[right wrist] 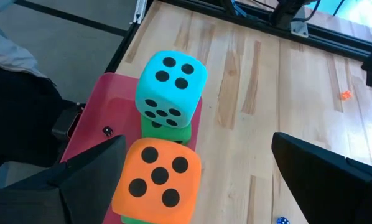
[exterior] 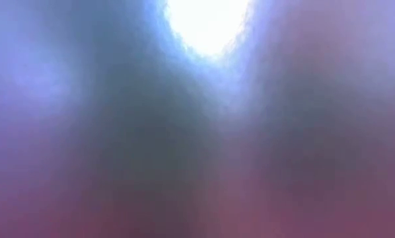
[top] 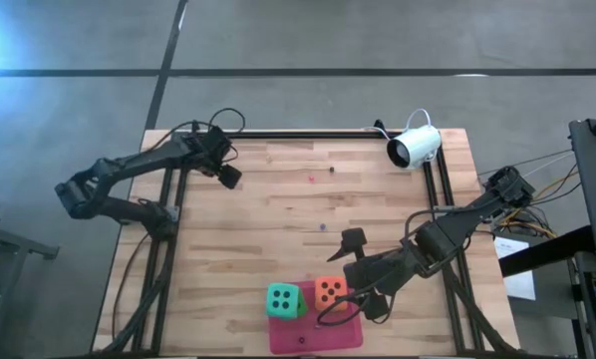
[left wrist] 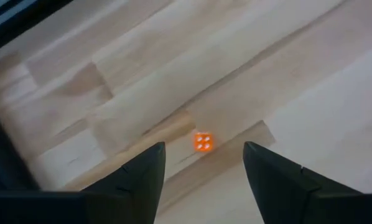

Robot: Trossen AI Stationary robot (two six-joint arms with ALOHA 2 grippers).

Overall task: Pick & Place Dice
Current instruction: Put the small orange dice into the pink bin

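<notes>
On the pink mat point(top: 313, 337) at the table's near edge, a teal die point(right wrist: 170, 84) sits on a green die point(right wrist: 167, 132). An orange die point(right wrist: 158, 180) sits on another green die point(right wrist: 133, 219). In the high view the two stacks show as the teal die point(top: 283, 297) and the orange die point(top: 329, 291). My right gripper point(top: 363, 302) hangs open over the orange die, its fingers point(right wrist: 93, 168) on either side. My left gripper point(top: 228, 178) is open at the far left, above a tiny orange die point(left wrist: 203, 142) that lies on the wood. My right gripper has one finger point(right wrist: 102, 163) close beside the orange die's side point(right wrist: 127, 177); I cannot tell whether it touches. The die rests level on the green die beneath it.
A white camera point(top: 415, 148) stands at the table's far right corner. Tiny dice lie scattered on the wood point(top: 311, 179), and a tiny black one point(right wrist: 107, 130) lies on the mat. The low view shows only a blur. Bare wood fills the table's middle.
</notes>
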